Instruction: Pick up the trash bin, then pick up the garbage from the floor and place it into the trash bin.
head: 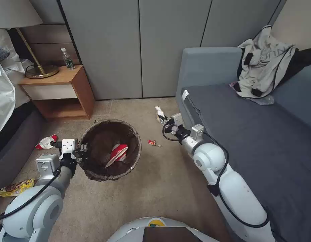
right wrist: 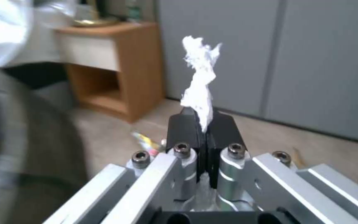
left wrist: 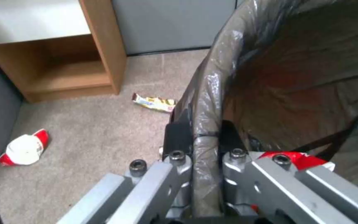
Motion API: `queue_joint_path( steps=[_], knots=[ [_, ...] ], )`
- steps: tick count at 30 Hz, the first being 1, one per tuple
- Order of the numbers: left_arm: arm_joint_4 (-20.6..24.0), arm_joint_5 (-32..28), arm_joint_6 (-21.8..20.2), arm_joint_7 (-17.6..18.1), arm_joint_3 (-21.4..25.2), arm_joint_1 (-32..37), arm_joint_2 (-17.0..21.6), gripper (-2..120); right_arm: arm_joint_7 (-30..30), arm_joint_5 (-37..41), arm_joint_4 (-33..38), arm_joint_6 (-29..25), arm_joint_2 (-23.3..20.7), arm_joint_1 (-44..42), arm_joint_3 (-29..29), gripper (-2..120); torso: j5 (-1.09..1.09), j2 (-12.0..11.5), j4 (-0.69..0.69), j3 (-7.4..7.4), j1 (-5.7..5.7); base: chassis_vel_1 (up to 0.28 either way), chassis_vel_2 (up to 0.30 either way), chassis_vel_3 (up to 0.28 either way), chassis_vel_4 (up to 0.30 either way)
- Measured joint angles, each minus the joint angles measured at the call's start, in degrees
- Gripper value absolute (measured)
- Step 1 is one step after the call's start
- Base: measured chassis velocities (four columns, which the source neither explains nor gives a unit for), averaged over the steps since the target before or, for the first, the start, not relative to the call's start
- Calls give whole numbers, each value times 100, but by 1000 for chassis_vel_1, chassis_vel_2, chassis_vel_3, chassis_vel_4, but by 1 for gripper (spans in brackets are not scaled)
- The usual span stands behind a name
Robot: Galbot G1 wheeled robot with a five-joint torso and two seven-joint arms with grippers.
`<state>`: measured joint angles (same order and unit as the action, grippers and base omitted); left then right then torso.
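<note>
Two grippers work: the left gripper pinches the trash bin rim at lower left to hold it up, while the right gripper at centre clamps a white scrap bound for it.

The trash bin is cut off by the frame; the blurred grey mass is perhaps its side.
</note>
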<state>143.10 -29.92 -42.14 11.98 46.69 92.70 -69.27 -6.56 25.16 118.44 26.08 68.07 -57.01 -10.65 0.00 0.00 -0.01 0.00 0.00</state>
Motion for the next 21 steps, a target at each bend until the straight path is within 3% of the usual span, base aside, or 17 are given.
queue_joint_path(
  steps=[9,17,21],
  knots=[
    [-103,-4,0,-2,-62,-122,68,2,131,610,475,444,379,742,935,0,-1,0,1,0,0,0,0,0,0],
    [-152,-47,0,88,-91,-168,109,2,265,765,292,630,510,1458,2095,0,-1,0,1,0,0,0,0,0,0],
    [-174,-48,0,88,-115,-168,106,2,339,816,239,669,546,1654,2343,0,-2,0,1,0,0,0,0,0,0]
  ],
)
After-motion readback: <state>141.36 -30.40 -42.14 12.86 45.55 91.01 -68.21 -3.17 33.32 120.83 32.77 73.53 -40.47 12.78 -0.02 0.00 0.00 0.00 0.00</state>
